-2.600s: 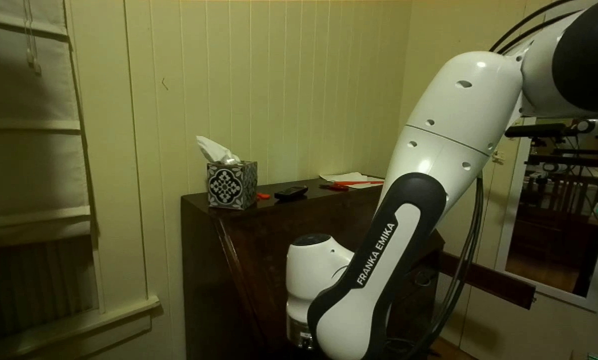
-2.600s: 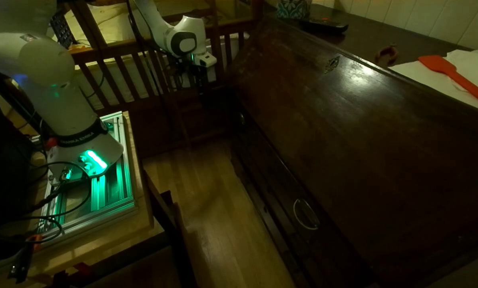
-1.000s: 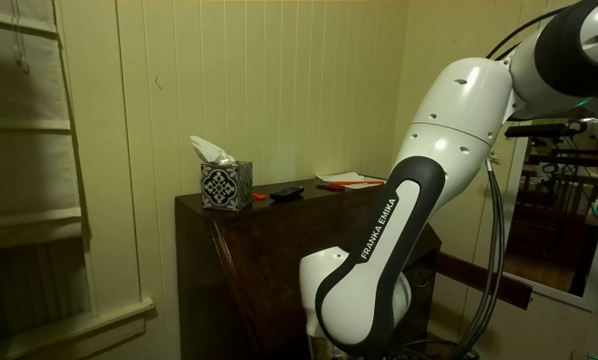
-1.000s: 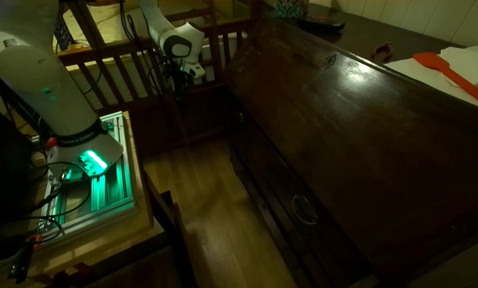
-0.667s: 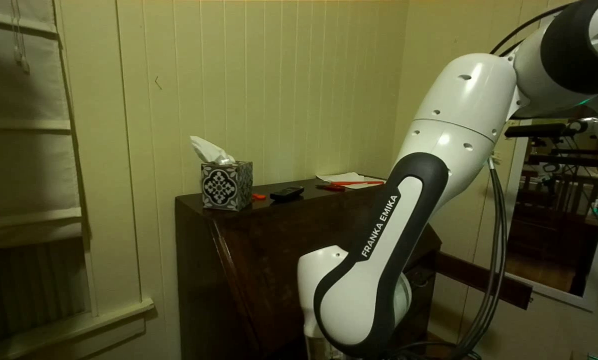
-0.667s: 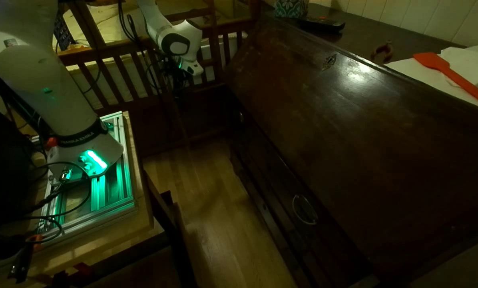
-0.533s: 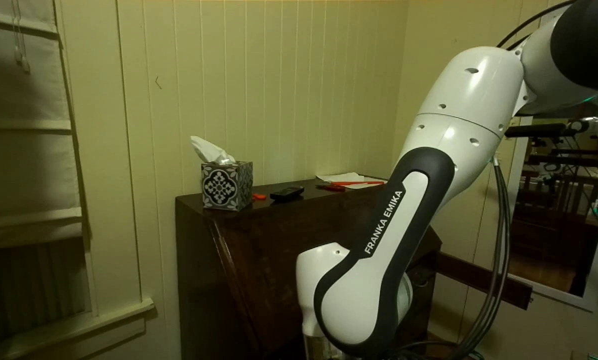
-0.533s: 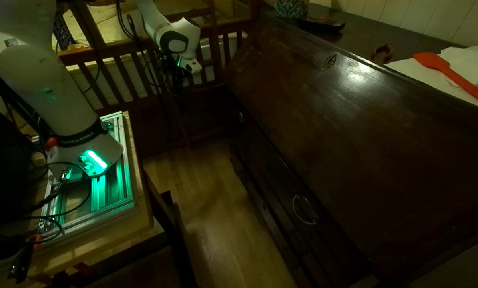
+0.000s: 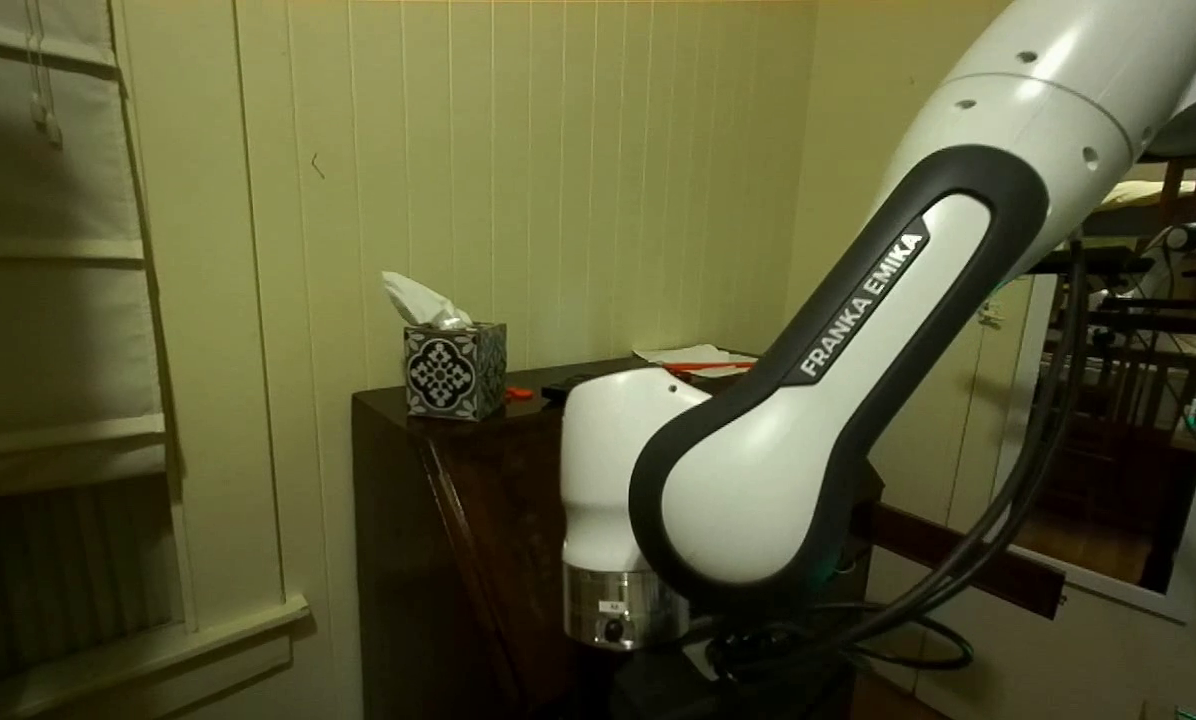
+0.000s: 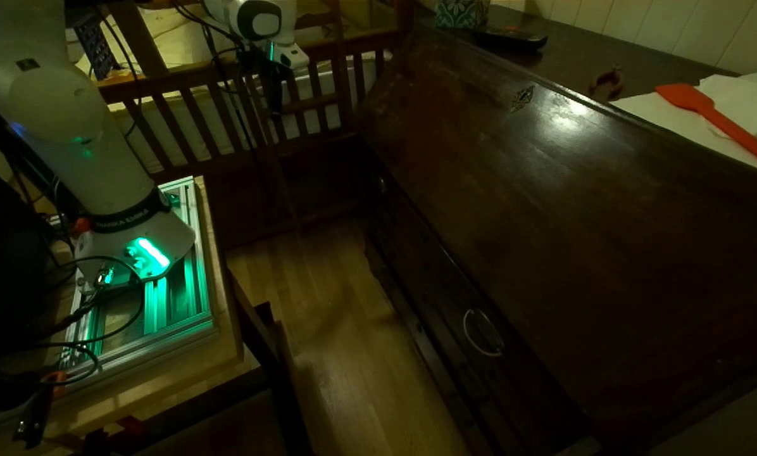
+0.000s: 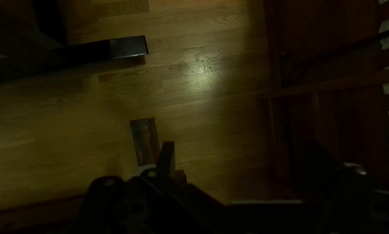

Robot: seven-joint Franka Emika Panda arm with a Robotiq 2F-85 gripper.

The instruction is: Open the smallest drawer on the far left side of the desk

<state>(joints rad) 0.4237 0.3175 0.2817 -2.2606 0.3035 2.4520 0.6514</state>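
Note:
The dark brown desk (image 9: 488, 500) shows its sloping front panel (image 10: 518, 209) in both exterior views. Below the panel, one metal drawer handle (image 10: 483, 332) is near and a smaller-looking handle (image 10: 380, 183) is at the far end. The smallest drawer cannot be made out for certain in the shadow there. In the wrist view my gripper (image 11: 240, 144) stands open, with only floor showing between its fingers. Left of one finger (image 11: 166, 157) a narrow wooden piece (image 11: 145, 139) sticks out; whether it is the drawer I cannot tell. In an exterior view the gripper (image 10: 275, 107) hangs clear of the desk.
On the desk top are a tissue box (image 9: 453, 370), a remote (image 10: 511, 39), a red spatula (image 10: 714, 114) and papers. A slatted wooden rail (image 10: 220, 120) stands behind the gripper. A wooden board (image 9: 968, 560) juts from the desk's right. A black table foot (image 11: 126, 48) is below.
Over the last half second my wrist and gripper have risen well up and shifted away from the desk. Before that, the gripper had moved back from the desk's far end.

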